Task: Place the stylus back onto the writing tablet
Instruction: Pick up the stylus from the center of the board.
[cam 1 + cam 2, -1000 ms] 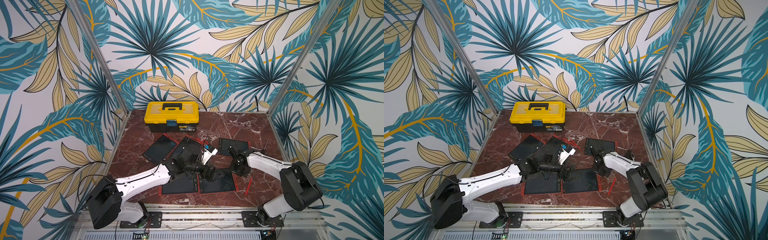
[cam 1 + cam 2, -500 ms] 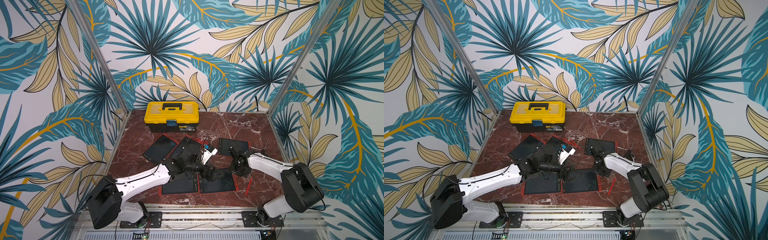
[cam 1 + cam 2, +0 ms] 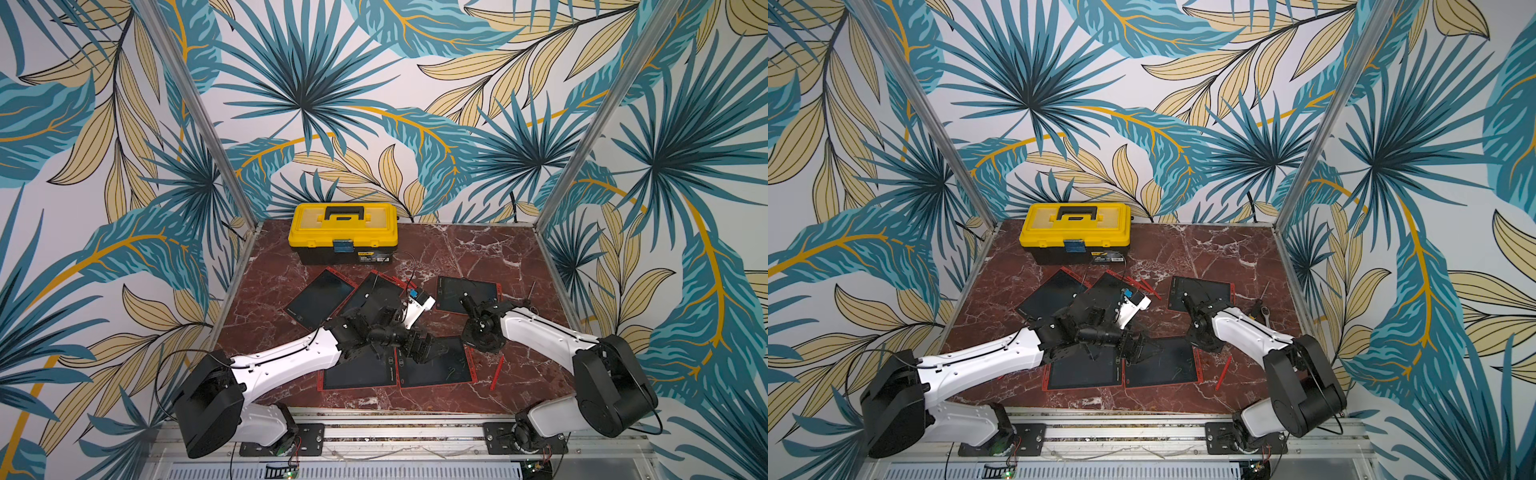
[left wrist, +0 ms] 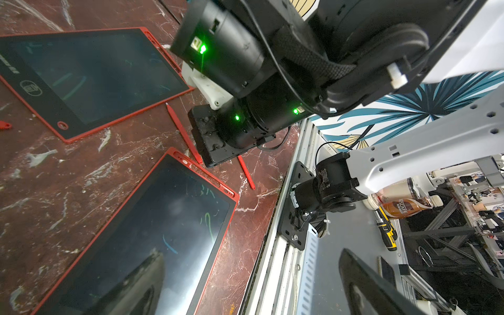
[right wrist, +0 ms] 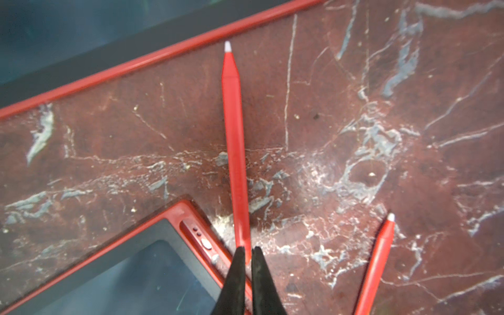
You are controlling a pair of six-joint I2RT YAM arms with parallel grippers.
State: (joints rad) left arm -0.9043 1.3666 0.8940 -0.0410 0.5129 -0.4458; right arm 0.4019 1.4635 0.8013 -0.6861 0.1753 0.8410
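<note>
The right gripper (image 5: 246, 256) pinches the tail of the red stylus (image 5: 234, 136), which seems to lie flat on the marble table (image 5: 354, 122), just beside a corner of the writing tablet (image 5: 122, 272); the left gripper (image 3: 423, 352) hangs spread wide over that tablet

A slim red stylus (image 5: 234, 136) with a white tip is seen just beside the corner of a red-framed dark writing tablet (image 5: 152, 261), pinched at its rear end, tip pointed away.

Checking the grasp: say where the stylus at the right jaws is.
Right wrist view: the stylus lies on the marble between two tablets, its end in the jaws of the right gripper.
</note>
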